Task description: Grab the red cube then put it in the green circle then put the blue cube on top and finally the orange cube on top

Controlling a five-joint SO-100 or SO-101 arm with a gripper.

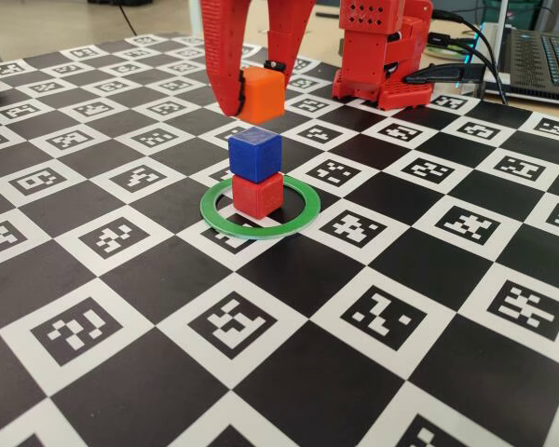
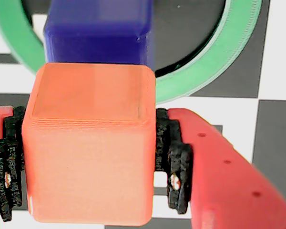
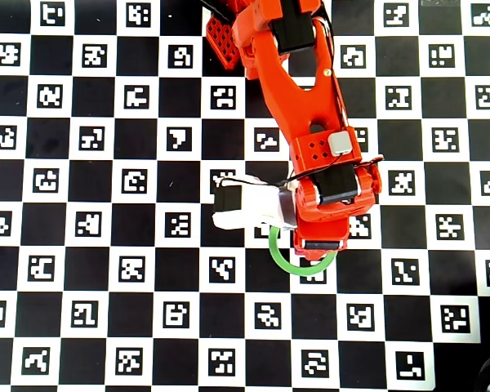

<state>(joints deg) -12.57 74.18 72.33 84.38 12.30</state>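
In the fixed view the red cube point(image 1: 257, 195) sits inside the green circle point(image 1: 215, 210), and the blue cube point(image 1: 254, 155) rests on top of it. The orange cube point(image 1: 262, 93) hangs a little above and behind that stack, with my gripper point(image 1: 259, 99) shut on it. From the wrist view the orange cube point(image 2: 90, 148) fills the space between the black pads point(image 2: 174, 157) of the gripper point(image 2: 90, 164). Just beyond it lie the blue cube point(image 2: 97, 36) and the green circle point(image 2: 205, 71); the red cube is hidden there. Overhead, the arm covers the cubes and only part of the green circle point(image 3: 279, 259) shows.
The table is a black-and-white checkered board point(image 1: 289, 372) with printed markers. The red arm base point(image 1: 382, 51) stands at the back. Behind it to the right are cables point(image 1: 466, 67) and a laptop point(image 1: 540, 51). A white camera housing point(image 3: 245, 206) sticks out from the wrist.
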